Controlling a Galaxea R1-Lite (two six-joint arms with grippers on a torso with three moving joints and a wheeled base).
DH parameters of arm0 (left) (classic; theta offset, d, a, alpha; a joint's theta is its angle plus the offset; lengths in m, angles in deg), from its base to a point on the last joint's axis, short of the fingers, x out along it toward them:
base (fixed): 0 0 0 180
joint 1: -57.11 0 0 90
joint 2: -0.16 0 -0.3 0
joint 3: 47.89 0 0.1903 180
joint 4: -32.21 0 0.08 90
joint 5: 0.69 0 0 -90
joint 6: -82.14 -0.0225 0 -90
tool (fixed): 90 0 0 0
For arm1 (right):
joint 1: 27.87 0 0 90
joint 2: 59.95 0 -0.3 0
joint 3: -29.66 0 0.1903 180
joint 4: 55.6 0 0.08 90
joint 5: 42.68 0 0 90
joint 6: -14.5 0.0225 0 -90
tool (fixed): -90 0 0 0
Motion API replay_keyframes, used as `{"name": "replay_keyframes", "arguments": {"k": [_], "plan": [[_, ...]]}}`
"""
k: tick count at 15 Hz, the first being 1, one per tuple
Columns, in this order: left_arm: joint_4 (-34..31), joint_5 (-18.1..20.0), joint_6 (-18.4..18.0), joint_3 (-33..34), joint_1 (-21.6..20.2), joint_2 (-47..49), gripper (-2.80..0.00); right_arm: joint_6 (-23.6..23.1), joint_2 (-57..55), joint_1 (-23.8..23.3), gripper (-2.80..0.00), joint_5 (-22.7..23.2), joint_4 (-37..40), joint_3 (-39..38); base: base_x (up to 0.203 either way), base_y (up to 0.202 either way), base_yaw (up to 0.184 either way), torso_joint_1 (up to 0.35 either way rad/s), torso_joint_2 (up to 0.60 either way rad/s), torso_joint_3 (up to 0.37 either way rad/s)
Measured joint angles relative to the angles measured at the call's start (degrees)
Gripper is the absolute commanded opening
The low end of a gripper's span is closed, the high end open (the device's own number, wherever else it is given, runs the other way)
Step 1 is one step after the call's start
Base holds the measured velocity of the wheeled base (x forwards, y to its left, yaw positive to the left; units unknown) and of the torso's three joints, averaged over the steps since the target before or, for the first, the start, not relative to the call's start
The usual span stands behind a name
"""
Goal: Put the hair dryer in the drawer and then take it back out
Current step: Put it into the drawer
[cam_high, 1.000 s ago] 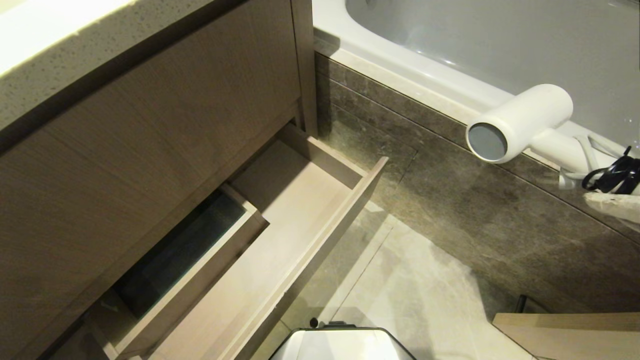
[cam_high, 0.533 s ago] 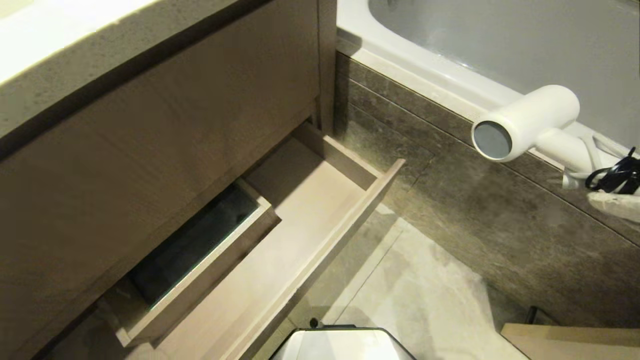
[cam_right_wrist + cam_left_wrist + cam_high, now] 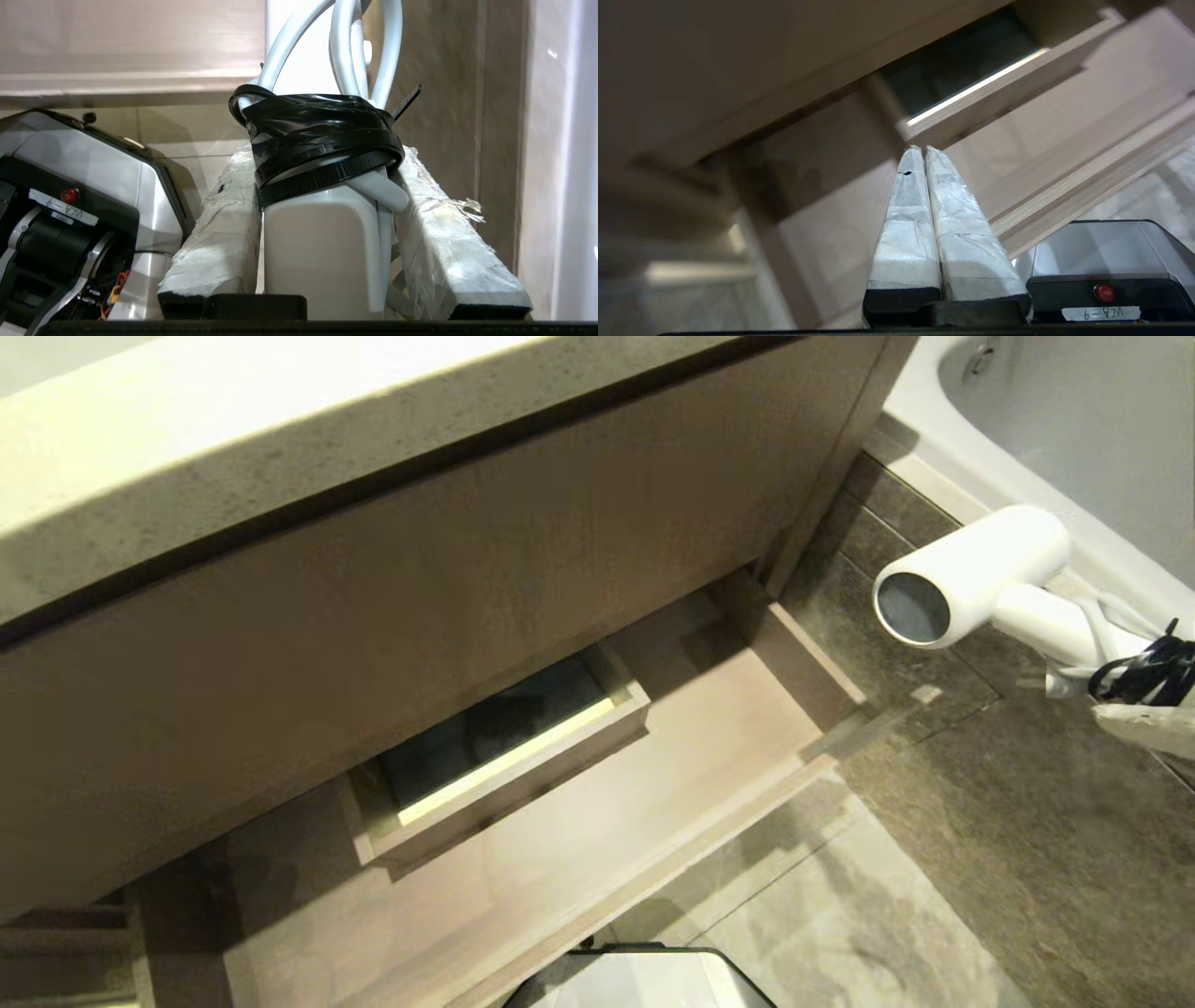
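We see only a tip of the right gripper (image 3: 1144, 726) at the right edge of the head view; the arm is cut off. The dryer (image 3: 971, 577) handle end hides behind its cord. The drawer (image 3: 653, 775) runs off the bottom left. The cut-out's dark inside is too dim to tell.

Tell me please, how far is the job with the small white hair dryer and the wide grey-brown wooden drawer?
Done: the wide grey-brown wood-grain drawer stands pulled open, with nothing visible inside. In hand: the right gripper is shut on the handle of the small white hair dryer, held in the air to the right of the drawer, over the floor. The left gripper is shut and empty. Left, it seems: laying the dryer in the drawer, then shutting it.
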Motion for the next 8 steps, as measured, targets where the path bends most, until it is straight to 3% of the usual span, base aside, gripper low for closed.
{"name": "replay_keyframes", "arguments": {"k": [8], "plan": [[-0.02,0.00,0.00,0.00,0.00,0.00,-2.80,-0.11,0.00,-0.30,-2.80,0.04,0.51,-0.01,0.001,-0.008,0.166,0.003,0.00,0.003]]}}
